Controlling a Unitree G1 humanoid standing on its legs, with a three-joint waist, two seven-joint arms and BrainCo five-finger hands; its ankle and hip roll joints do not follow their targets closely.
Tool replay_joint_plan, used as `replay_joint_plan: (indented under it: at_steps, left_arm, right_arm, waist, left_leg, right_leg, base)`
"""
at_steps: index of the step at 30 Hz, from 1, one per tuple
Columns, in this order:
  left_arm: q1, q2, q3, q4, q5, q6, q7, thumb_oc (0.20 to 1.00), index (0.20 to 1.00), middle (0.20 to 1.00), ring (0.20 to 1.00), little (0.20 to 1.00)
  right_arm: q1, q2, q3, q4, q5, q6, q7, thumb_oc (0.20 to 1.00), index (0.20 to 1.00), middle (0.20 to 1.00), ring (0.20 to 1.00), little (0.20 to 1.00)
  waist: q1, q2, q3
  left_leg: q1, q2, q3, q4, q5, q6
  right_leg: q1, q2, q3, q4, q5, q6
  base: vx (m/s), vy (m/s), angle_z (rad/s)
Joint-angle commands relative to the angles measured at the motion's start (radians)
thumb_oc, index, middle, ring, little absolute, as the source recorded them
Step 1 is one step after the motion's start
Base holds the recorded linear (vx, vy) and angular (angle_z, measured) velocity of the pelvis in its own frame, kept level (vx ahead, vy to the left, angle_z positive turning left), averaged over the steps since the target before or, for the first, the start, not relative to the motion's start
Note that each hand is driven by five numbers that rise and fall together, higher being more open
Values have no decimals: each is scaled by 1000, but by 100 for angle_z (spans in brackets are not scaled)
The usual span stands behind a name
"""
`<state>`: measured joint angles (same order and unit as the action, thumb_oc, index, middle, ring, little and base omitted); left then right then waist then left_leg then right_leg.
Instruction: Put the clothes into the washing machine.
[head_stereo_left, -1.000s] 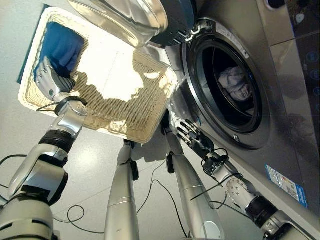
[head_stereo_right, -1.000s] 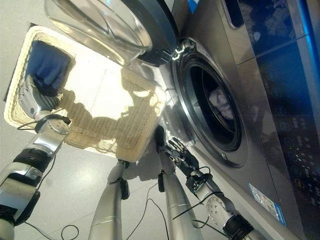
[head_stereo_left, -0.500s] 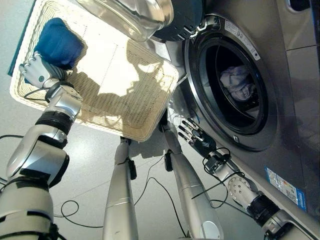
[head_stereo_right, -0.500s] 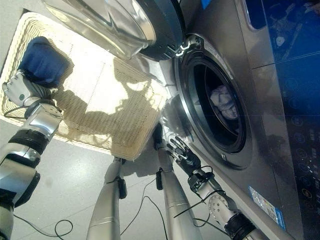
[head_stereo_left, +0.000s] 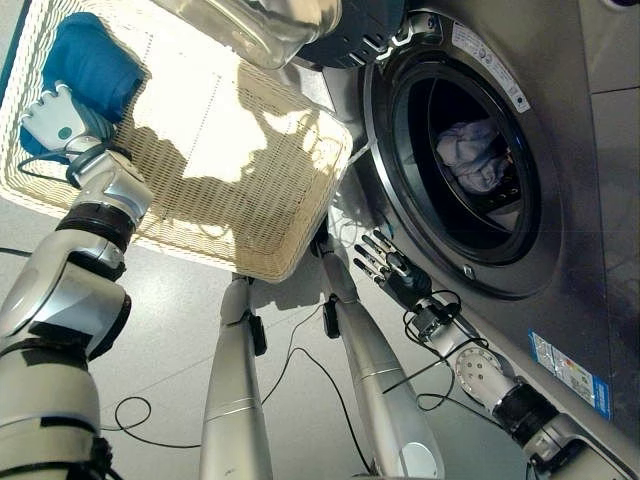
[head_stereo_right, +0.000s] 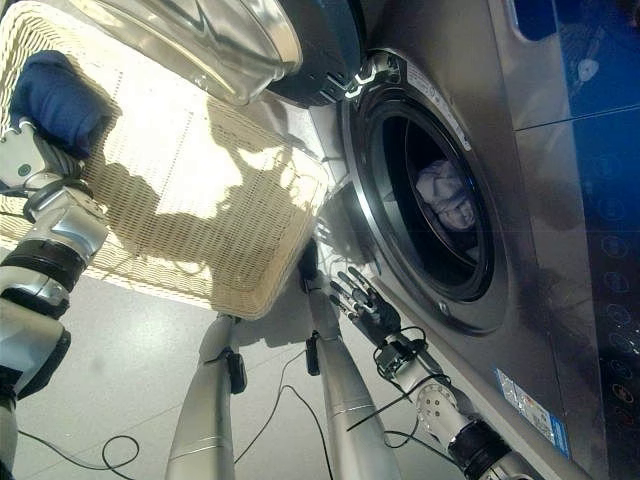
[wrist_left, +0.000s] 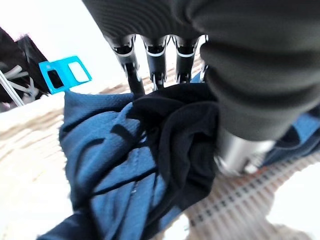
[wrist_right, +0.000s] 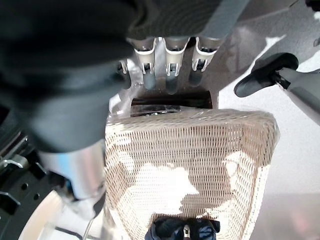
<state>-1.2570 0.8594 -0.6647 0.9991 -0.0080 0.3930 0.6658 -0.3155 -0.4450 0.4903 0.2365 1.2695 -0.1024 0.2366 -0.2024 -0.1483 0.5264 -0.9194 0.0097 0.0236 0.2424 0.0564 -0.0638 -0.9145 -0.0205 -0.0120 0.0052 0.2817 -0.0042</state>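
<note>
- Left eye view: I had the left hand (head_stereo_left: 57, 112) down in the wicker basket (head_stereo_left: 250, 215), right against the blue garment (head_stereo_left: 88, 62) in its far corner. The washing machine (head_stereo_left: 590, 180) stood with its door (head_stereo_left: 270, 25) swung open over the basket, and a pale garment (head_stereo_left: 478, 155) already lay in the drum
- Right eye view: the right hand (head_stereo_right: 368, 308) hung low by the front of the machine, below the drum opening, fingers straight and spread, holding nothing
- Left wrist view: my fingers (wrist_left: 131, 70) were pressed into the bunched blue cloth and the thumb was against it; I judged the hand was still closing on the garment, which had not left the basket floor
- Right wrist view: relaxed fingers (wrist_right: 171, 65), the basket beyond with the blue bundle at its far end
- My reading: one item loaded, the blue one still to lift and carry across to the drum
</note>
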Motion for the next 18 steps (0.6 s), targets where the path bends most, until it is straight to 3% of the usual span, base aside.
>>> replay_joint_plan:
  at_steps: [1,7,10,11,14,15,18]
  left_arm:
    - [58,24,64,-103,-79,-218,-27,200,200,200,200,200]
    - [217,-6,160,-290,-95,-439,8,200,200,200,200,200]
    - [270,-23,186,-351,-85,-543,-28,200,200,200,200,200]
    - [330,-46,208,-445,-57,-600,-60,200,200,200,200,200]
    - [382,-58,226,-525,-48,-628,-83,200,200,200,200,200]
    - [482,-96,248,-659,-21,-656,-132,200,200,200,200,200]
    - [568,-142,253,-782,-2,-692,-223,200,200,200,200,200]
  right_arm:
    - [35,-6,-30,-85,-24,-71,35,1000,1000,1000,1000,1000]
    - [50,-21,-61,-223,-212,-142,-16,1000,1000,1000,1000,1000]
    - [46,-25,-65,-262,-267,-141,-45,1000,1000,1000,1000,1000]
    - [39,-28,-70,-292,-323,-141,-68,1000,1000,1000,1000,1000]
    - [35,-34,-73,-311,-362,-134,-80,1000,1000,1000,1000,1000]
    - [22,-33,-71,-330,-439,-117,-121,1000,1000,1000,1000,1000]
    - [3,-31,-63,-330,-506,-102,-152,1000,1000,1000,1000,1000]
  waist:
    - [16,-18,-6]
    - [47,14,-6]
    - [59,27,-6]
    - [73,41,-6]
    - [83,51,-6]
    - [105,67,-6]
    - [127,88,-6]
  left_leg:
    - [71,-47,39,-103,64,70]
    - [119,-48,31,-136,84,75]
    - [139,-46,30,-155,93,75]
    - [156,-47,26,-179,105,73]
    - [171,-47,22,-195,113,71]
    - [201,-51,11,-224,129,69]
    - [231,-53,-1,-262,147,69]
  right_leg:
    - [43,38,56,47,-22,66]
    - [86,38,51,66,-39,65]
    - [102,38,49,68,-42,65]
    - [118,37,44,65,-43,64]
    - [133,36,36,65,-46,64]
    - [163,32,22,65,-53,63]
    - [189,29,9,64,-63,63]
  base:
    - [-32,-4,1]
    - [-44,-34,1]
    - [-29,-40,-1]
    - [-36,-55,-2]
    - [-21,-42,2]
    - [-25,-74,12]
    - [-24,-68,15]
